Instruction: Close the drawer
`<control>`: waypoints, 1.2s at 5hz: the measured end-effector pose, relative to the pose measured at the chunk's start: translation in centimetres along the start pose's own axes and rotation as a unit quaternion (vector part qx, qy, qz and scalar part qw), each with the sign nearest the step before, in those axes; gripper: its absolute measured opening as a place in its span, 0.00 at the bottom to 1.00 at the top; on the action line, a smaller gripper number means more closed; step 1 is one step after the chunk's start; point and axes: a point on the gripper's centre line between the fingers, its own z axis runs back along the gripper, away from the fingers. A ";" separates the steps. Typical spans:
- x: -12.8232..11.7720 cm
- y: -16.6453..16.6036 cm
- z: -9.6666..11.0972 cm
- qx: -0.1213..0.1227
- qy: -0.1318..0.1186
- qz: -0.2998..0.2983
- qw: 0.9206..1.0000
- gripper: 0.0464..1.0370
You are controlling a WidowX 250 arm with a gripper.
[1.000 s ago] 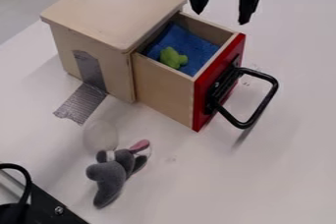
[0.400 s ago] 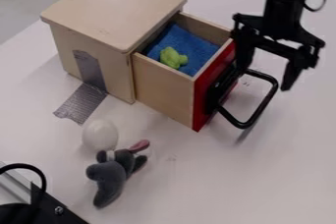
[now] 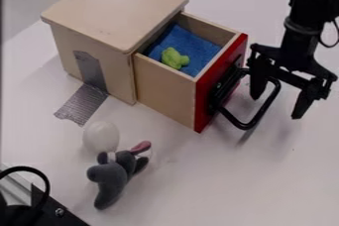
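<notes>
On the white table (image 3: 198,190), the wooden drawer (image 3: 167,91) jutted from its cabinet (image 3: 112,12), likely light and stiff, best pushed at its red front (image 3: 206,91) or taken by the black handle (image 3: 265,107), near which the pincer (image 3: 277,106) hung, spread apart.

The red-fronted wooden drawer (image 3: 165,88) juts open, black-handled.

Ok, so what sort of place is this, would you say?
Probably a robotics lab or test area: a black robot arm hangs over a white table, and a small wooden box with an open drawer has silver tape running from its side onto the tabletop.
</notes>
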 end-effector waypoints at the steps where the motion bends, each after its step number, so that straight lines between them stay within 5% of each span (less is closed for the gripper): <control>1: 0.2 0.1 -2.1 0.011 0.031 0.003 0.999 0.67; 2: 0.2 0.1 -2.1 0.014 0.032 0.001 0.999 0.37; 3: 0.0 0.9 -2.0 0.017 0.028 0.003 0.999 0.21; 5: -1.0 6.5 -1.3 0.012 0.013 0.046 0.999 0.18; 6: -1.2 11.8 0.4 0.000 -0.008 0.122 0.992 0.12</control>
